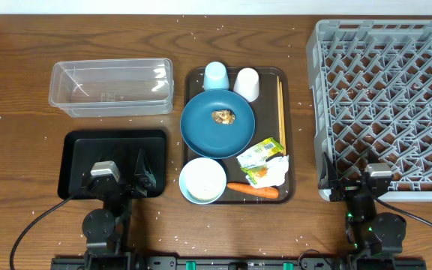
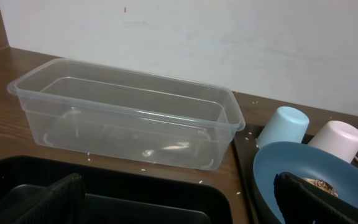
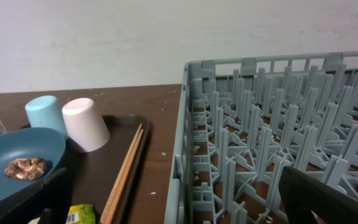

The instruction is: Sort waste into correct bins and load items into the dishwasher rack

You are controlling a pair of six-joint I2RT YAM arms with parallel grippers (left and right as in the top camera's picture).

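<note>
- Our left claw point(image 1: 122, 182) is wide open over the black tray point(image 1: 77, 154) and holds nothing. The clear tub point(image 1: 111, 86) sits behind it.
- The brown tray point(image 1: 267, 112) in the middle holds the blue plate point(image 1: 217, 131), food lump point(image 1: 223, 116), blue cup point(image 1: 215, 75), white cup point(image 1: 247, 84), bowl point(image 1: 202, 181), wrapper point(image 1: 263, 157), carrot point(image 1: 252, 190) and chopsticks point(image 1: 280, 105).
- Our right claw point(image 1: 353, 186) is wide open too and holds nothing, at the near corner of the grey rack point(image 1: 396, 97).

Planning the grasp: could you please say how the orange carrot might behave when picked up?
The carrot looks rounded and tapered, so a nudge would probably roll it in an arc. It appears solid and smooth, so it may slip in a loose pinch.
</note>
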